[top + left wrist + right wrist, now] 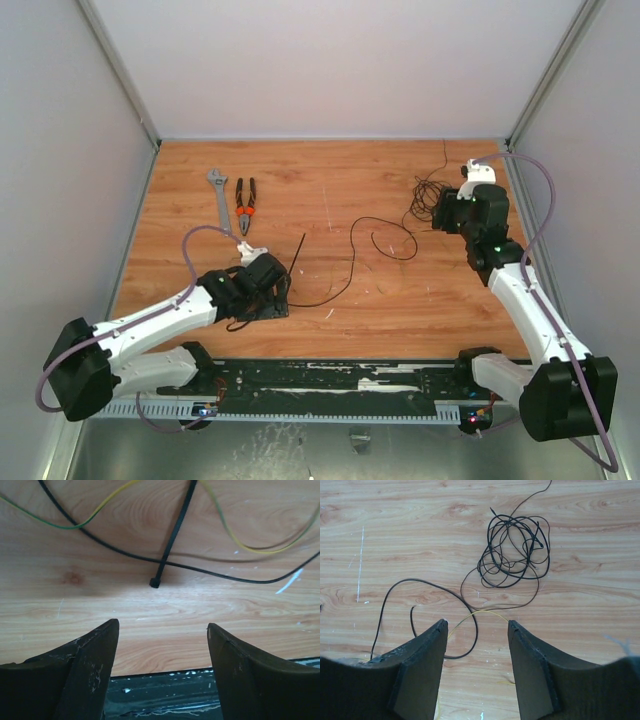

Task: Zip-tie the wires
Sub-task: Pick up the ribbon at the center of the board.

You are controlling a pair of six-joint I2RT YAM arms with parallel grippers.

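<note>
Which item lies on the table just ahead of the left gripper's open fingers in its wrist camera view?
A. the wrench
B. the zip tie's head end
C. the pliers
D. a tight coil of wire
B: in the left wrist view the zip tie runs down to its square head just beyond the open left gripper, crossing a black strand of the wires.

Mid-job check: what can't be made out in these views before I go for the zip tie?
- Left wrist: the zip tie runs off the top edge. Only its head end shows, and the tip is unseen.
- Right wrist: a yellow strand of the wires passes behind a finger of the right gripper, and one black end leaves the top edge.
- Top external: the tie's head is too small to read.
</note>
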